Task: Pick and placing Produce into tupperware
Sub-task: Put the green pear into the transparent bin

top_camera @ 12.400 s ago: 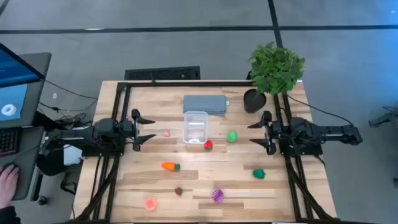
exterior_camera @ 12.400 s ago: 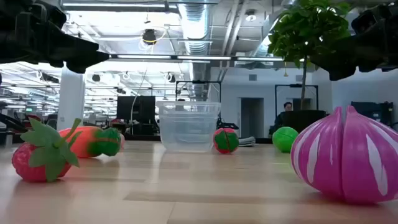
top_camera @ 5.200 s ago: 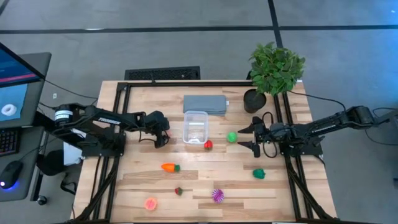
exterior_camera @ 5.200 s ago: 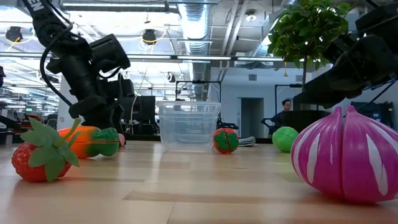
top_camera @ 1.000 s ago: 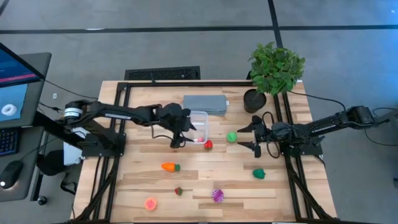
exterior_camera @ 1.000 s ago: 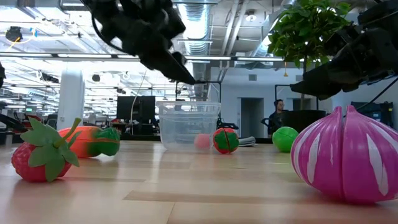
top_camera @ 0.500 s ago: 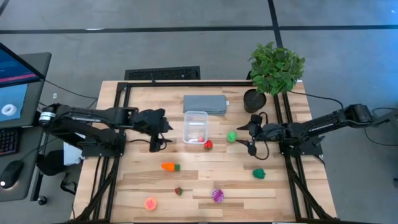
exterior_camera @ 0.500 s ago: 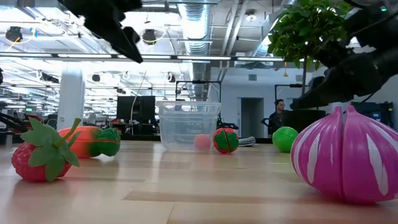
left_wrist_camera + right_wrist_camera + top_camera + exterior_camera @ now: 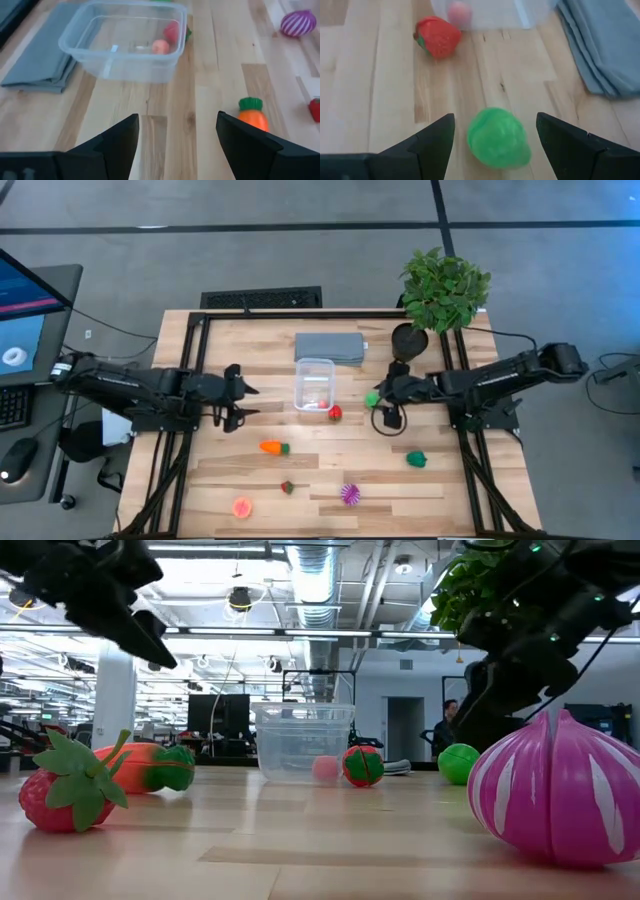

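Note:
The clear tub (image 9: pixel 315 383) stands mid-table with a small pink piece (image 9: pixel 161 46) on its floor. A red fruit (image 9: pixel 334 413) lies just outside its near right corner. My right gripper (image 9: pixel 381 404) is open and hovers at the green ball (image 9: pixel 372 399). In the right wrist view the ball (image 9: pixel 497 137) lies on the wood between the two fingers, apart from both. My left gripper (image 9: pixel 243 402) is open and empty, left of the tub. The carrot (image 9: pixel 272 447), small strawberry (image 9: pixel 287 487), pink fruit (image 9: pixel 242 507), purple ball (image 9: pixel 349 494) and green pepper (image 9: pixel 416 459) lie nearer the near edge.
A folded grey pad (image 9: pixel 330 347) lies just beyond the tub. A potted plant (image 9: pixel 443 290) stands at the far right corner. Black frame rails run along the table's left and right sides. Bare wood lies between the tub and my left gripper.
My left gripper has drawn back from above the tub toward the table's left edge, open and empty. The pink piece has stayed in the tub. My right gripper has moved left toward the green ball and tipped downward over it.

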{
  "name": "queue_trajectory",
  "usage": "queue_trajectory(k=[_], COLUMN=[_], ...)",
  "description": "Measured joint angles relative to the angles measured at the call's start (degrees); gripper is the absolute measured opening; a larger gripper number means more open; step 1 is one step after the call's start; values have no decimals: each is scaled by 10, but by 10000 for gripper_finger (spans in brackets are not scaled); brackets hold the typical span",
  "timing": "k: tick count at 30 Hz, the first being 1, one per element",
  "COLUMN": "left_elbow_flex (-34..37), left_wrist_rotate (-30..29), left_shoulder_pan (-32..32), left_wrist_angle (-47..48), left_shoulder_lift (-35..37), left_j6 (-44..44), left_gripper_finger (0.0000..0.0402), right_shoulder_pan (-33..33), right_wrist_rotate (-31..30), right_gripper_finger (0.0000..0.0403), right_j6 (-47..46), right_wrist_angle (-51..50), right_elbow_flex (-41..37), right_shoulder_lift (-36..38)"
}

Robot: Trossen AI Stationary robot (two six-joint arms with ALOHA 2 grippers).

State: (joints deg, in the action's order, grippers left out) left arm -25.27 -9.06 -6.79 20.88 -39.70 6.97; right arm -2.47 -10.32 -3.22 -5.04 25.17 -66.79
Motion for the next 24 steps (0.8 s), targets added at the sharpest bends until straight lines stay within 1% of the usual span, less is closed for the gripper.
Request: queue_trajectory(k=[6, 10, 15, 20, 24], left_elbow_flex=[48, 57, 59, 59, 59], left_wrist_rotate=[-25, -30, -38, -40, -41], left_shoulder_pan=[-8, -9, -9, -9, -9], left_wrist_angle=[-2, -13, -15, -15, -15], left_shoulder_lift=[70, 92, 95, 95, 95], left_j6=[18, 17, 15, 15, 20], left_gripper_finger=[254, 254, 254, 254, 254], right_shoulder_pan=[15, 16, 24, 36, 49], right_wrist_rotate=[16, 17, 17, 18, 46], right_gripper_finger=[306, 306, 316, 344, 367], right_j6=[3, 20, 31, 37, 37], right_wrist_angle=[-15, -19, -20, -19, -18], right_elbow_flex=[2, 2, 9, 31, 42], right_shoulder_lift=[-1, -20, -57, -84, -105])
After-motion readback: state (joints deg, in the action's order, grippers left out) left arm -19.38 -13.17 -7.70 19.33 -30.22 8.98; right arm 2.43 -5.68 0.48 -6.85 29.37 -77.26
